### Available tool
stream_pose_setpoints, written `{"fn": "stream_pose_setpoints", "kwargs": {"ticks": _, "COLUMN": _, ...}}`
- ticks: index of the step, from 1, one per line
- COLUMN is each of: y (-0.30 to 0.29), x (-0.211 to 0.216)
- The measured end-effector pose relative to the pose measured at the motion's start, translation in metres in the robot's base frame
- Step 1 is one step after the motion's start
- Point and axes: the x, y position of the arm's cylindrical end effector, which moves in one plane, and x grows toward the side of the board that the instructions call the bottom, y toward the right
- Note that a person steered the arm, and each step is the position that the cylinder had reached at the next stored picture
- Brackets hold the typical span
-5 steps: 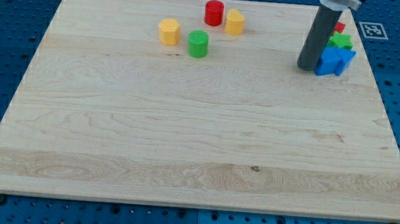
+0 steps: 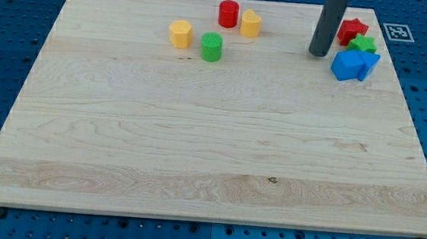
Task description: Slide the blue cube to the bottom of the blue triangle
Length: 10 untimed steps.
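The blue cube (image 2: 345, 66) sits near the view's upper right on the wooden board (image 2: 197, 133). The blue triangle (image 2: 370, 63) lies right against the cube's right side, partly hidden by it. My tip (image 2: 319, 53) stands just up and to the left of the blue cube, a small gap apart from it. The dark rod rises out of the view's top.
A green star-shaped block (image 2: 364, 44) touches the blue pair from above, and a red star-shaped block (image 2: 352, 30) lies above that. A red cylinder (image 2: 229, 14), two yellow blocks (image 2: 251, 22) (image 2: 180, 34) and a green cylinder (image 2: 211, 47) cluster at top centre.
My tip has moved up and slightly left, away from the blue cube's left side. The red star, hidden by the rod before, now shows. The blocks have not visibly moved.
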Motion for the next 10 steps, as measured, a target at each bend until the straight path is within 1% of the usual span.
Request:
{"fn": "stream_pose_setpoints", "kwargs": {"ticks": 2, "y": 0.01, "x": 0.009}}
{"fn": "stream_pose_setpoints", "kwargs": {"ticks": 5, "y": 0.026, "x": 0.082}}
{"fn": "stream_pose_setpoints", "kwargs": {"ticks": 6, "y": 0.028, "x": 0.089}}
{"fn": "stream_pose_setpoints", "kwargs": {"ticks": 9, "y": 0.038, "x": 0.074}}
{"fn": "stream_pose_setpoints", "kwargs": {"ticks": 10, "y": 0.016, "x": 0.052}}
